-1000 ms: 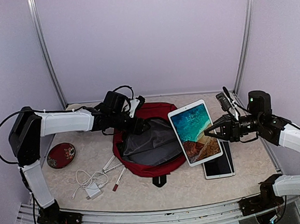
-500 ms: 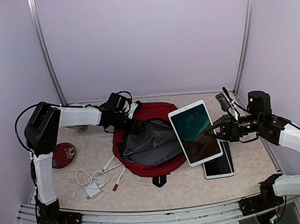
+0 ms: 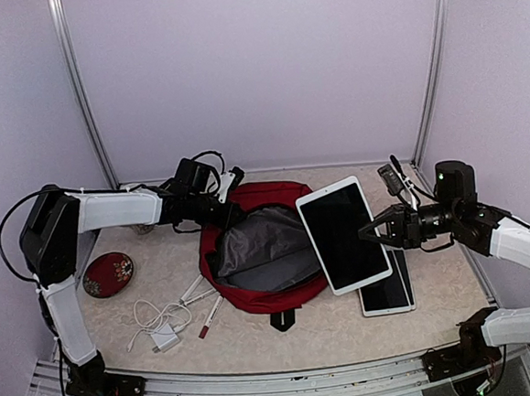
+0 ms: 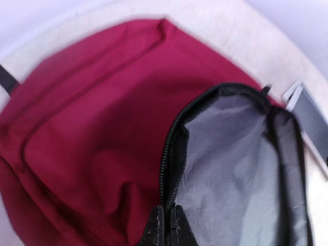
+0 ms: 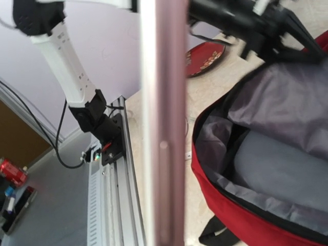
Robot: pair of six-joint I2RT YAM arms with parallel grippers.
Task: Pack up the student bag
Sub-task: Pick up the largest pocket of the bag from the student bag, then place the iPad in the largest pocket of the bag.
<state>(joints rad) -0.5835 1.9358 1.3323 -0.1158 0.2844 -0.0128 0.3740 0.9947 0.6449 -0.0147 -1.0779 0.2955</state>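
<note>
The student bag [image 3: 258, 198] lies open in the middle of the table, dark red outside with grey lining [image 4: 241, 169]. My left gripper [image 3: 222, 215] is at the bag's back left rim. In the left wrist view its fingers [image 4: 171, 215] are shut on the black zipper edge [image 4: 171, 154] of the opening. My right gripper [image 3: 371, 233] is shut on the right edge of a white tablet [image 3: 341, 235] with a dark screen, held tilted above the bag's right side. In the right wrist view the tablet's pink edge [image 5: 164, 128] hides the fingers, with the bag [image 5: 246, 215] to its right.
A second tablet [image 3: 389, 295] lies flat on the table under the held one. Left of the bag are several pens [image 3: 200, 299], a white charger with cable [image 3: 161, 333] and a red round plate [image 3: 108, 274]. A black strap buckle [image 3: 281, 321] sticks out at the bag's front.
My left gripper has shut on the bag's zipper edge. The held tablet's screen has gone dark. The right arm has barely moved.
</note>
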